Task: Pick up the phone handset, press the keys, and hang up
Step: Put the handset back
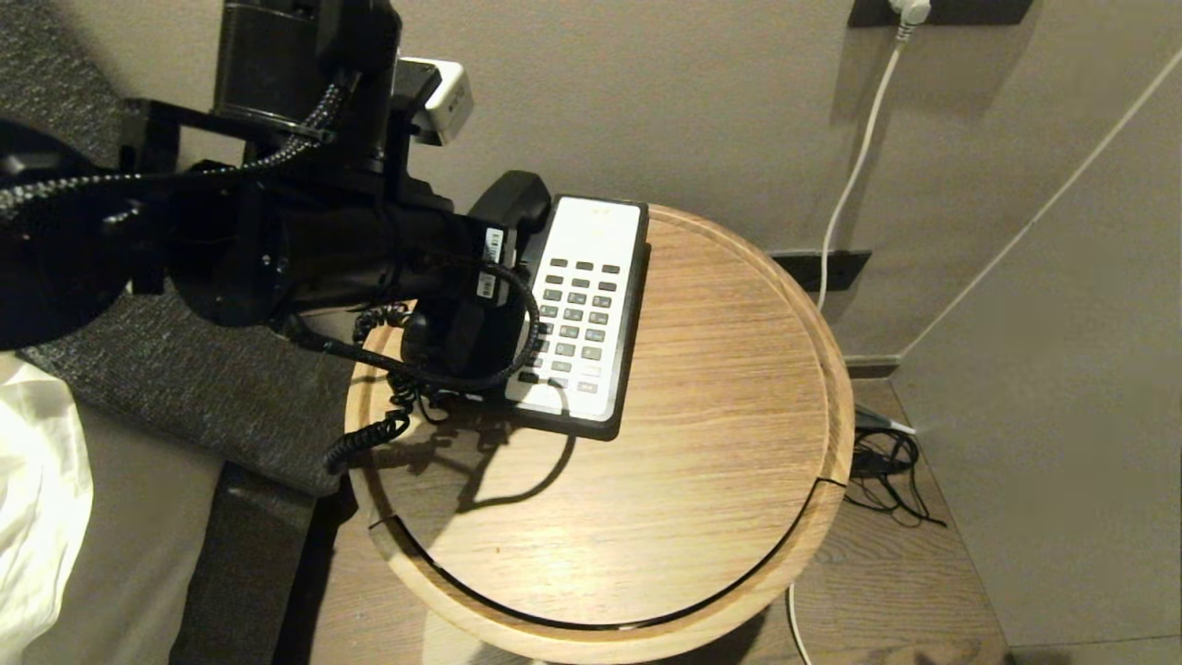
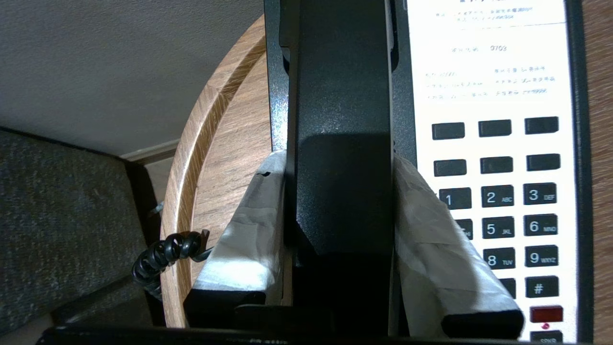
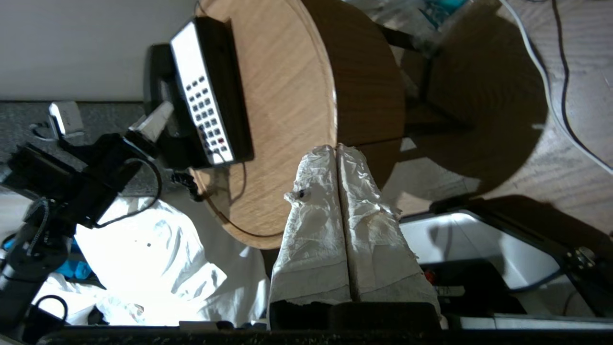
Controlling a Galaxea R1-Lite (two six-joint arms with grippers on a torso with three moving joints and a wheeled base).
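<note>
Black phone handset [image 2: 342, 143], dark-grey keys [image 2: 498, 196]

Keys [image 2: 495, 211] on the phone's white faceplate [image 2: 488, 62] read 1, 2 ABC, 3 DEF, 5 JKL, 6 MNO, 8 TUV, 9 WXYZ and #; one at the 6 o'clock edge reads SPKR. The number 0703 is printed on the faceplate toward 12 o'clock; surrounding small print is illegible.

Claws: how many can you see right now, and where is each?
2. The left claw clasps the phone handset on its base; the right claw hangs shut, short of the table, holding nothing.
</note>
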